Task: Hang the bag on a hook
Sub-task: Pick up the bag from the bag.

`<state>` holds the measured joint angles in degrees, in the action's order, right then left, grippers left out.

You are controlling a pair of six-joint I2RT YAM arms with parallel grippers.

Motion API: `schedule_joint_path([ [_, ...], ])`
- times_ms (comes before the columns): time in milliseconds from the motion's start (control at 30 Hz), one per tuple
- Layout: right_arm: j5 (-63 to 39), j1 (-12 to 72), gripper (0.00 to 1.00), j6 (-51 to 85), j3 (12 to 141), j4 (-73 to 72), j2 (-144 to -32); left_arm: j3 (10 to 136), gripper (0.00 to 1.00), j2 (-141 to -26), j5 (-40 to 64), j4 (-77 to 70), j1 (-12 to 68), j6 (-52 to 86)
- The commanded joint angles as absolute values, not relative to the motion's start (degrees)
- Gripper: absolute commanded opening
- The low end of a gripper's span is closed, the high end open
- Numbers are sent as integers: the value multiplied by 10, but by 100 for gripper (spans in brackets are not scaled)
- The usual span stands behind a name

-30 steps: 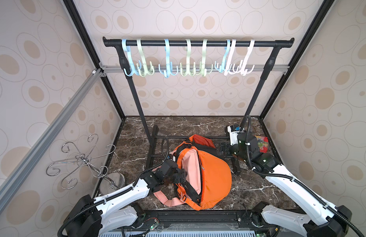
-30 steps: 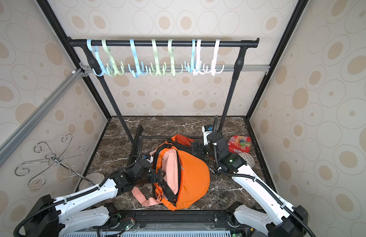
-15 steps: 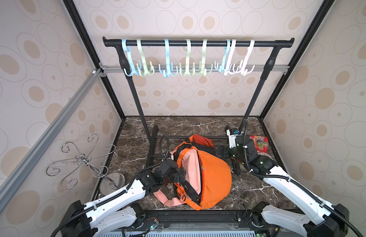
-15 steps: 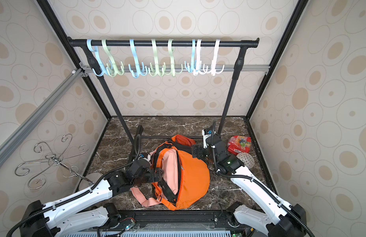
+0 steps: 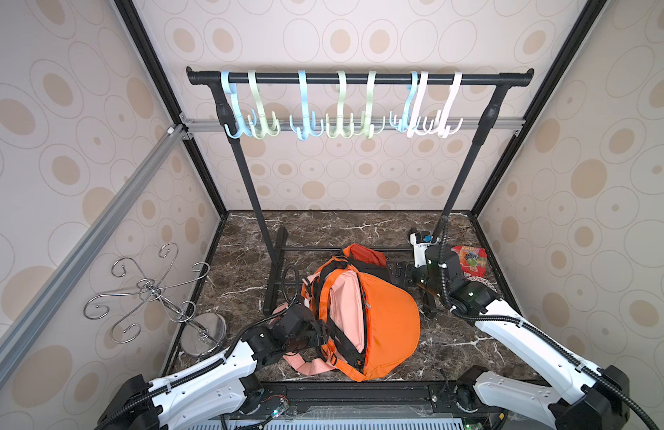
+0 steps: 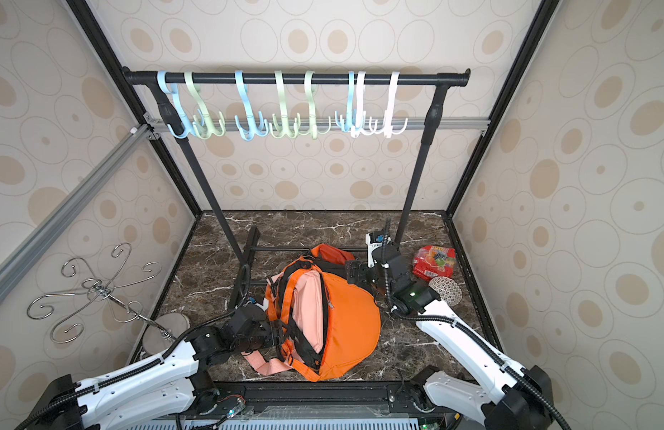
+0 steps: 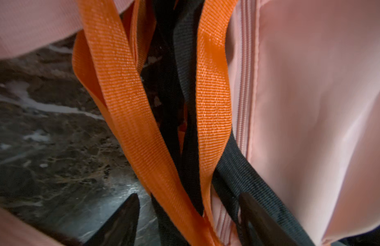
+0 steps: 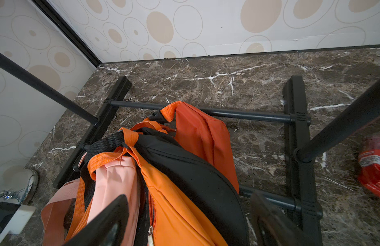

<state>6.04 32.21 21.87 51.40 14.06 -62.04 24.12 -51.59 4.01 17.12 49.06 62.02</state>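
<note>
Orange-and-pink fabric bag (image 5: 382,320) lies slumped on the dark marble tabletop (image 5: 345,227) at the foot of the black metal rack (image 5: 360,77), well below the pastel plastic hooks (image 5: 339,111); not hung yet. Left pincer (image 7: 189,196) released, jaws straddling the orange webbing straps (image 7: 125,102), likely lining up a lift grab. Right pincer (image 8: 189,196) released above the bag, holding nothing, probably ready to steady it.

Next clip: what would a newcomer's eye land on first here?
The orange bag lies slumped in the middle of the marble floor, below a black rail of empty pastel hooks. The left gripper has its jaws open around the bag's orange and black straps.
</note>
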Motion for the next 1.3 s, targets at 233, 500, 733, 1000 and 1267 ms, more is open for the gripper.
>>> schedule_joint_path([
  [233,71,327,89,234,499,129,-617,236,26,-562,78,46,495,614],
  [500,78,327,89,228,502,131,-605,349,0,-554,-18,201,495,537],
  [733,73,327,89,222,514,132,-607,503,7,-571,-88,327,495,445],
  [1000,78,327,89,201,534,129,-599,625,0,-620,-111,323,495,342],
  [1267,83,328,91,114,612,155,-594,909,0,-754,-39,301,496,154],
])
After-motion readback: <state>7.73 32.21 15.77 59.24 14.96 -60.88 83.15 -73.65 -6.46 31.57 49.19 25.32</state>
